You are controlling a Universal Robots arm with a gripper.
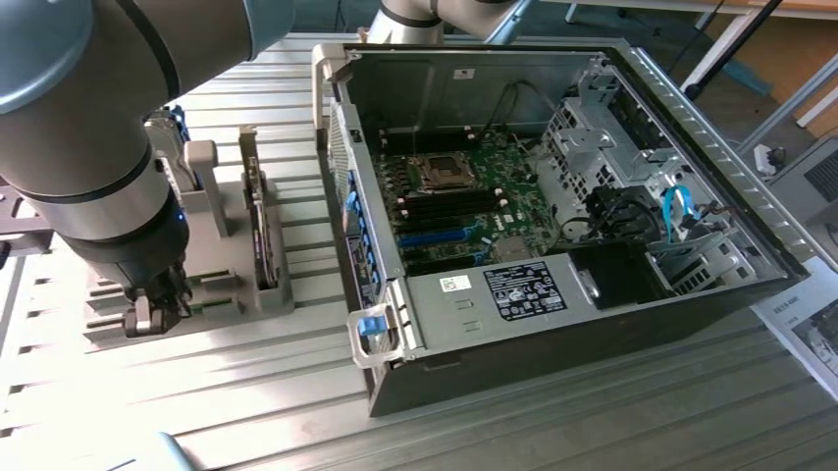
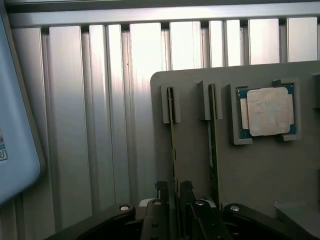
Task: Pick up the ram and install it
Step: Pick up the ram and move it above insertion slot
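The ram [image 2: 173, 140] is a thin green stick standing on edge in a slot of the grey holder [image 2: 192, 150]. A second stick like it [image 2: 212, 145] stands in the neighbouring slot. My gripper [image 2: 173, 192] hangs over the first stick, open, with one dark finger [image 2: 161, 192] on each side of it and a small gap showing. In the exterior view the gripper [image 1: 155, 312] is low over the holder [image 1: 230, 289] at the exterior view's left, beside the open computer case [image 1: 550, 324]. The motherboard's dark memory slots [image 1: 452, 206] lie inside the case.
A square silver processor [image 2: 267, 111] sits in a pocket of the holder next to the sticks. A pale blue object [image 2: 15, 125] lies on the ribbed metal table [image 2: 100, 100]. The case's raised wall [image 1: 343, 177] stands between holder and motherboard.
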